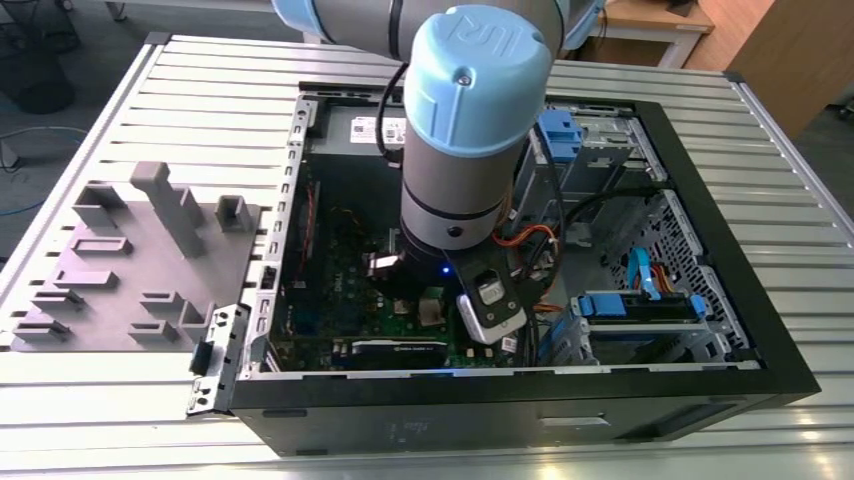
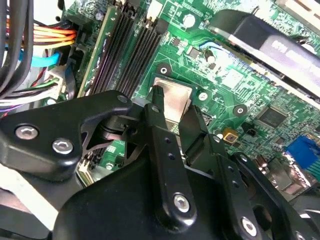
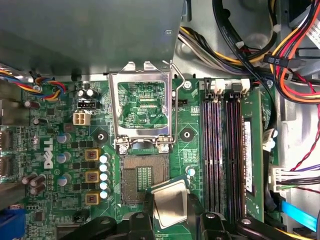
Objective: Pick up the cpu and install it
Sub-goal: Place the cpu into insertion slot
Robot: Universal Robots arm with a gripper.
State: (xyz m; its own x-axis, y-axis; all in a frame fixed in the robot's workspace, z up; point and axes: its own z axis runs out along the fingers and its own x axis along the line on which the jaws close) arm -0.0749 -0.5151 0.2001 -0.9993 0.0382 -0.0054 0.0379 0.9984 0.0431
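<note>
My black two-fingered gripper (image 3: 170, 206) is closed on the cpu (image 3: 170, 199), a small flat square chip with a dull silver metal top and a pale rim. One finger presses on each of two opposite edges. In the second wrist view the fingers (image 2: 159, 120) flank the chip's bright top in the same way. I judge the pick-up done and the install not done. The chip sits off-centre over one corner of the square, dark, pin-filled socket (image 3: 140, 177), shifted toward the memory side, and looks slightly skewed to it. I cannot tell whether it touches the socket. Just beyond the socket, the rectangular silver metal load frame (image 3: 114, 107) stands swung open on the green motherboard (image 3: 192, 112). Beside the socket run long dark memory slots (image 3: 220, 145), and further off are bundles of orange, yellow and black cables (image 3: 295, 55). In the exterior view, my grey arm (image 1: 461, 150) with its pale blue end cap drops almost straight down into the open black computer case (image 1: 534, 395). The case lies on a ribbed metal table (image 1: 200, 90), with a grey plastic block tray (image 1: 120, 260) well apart at the exterior view's left.
</note>
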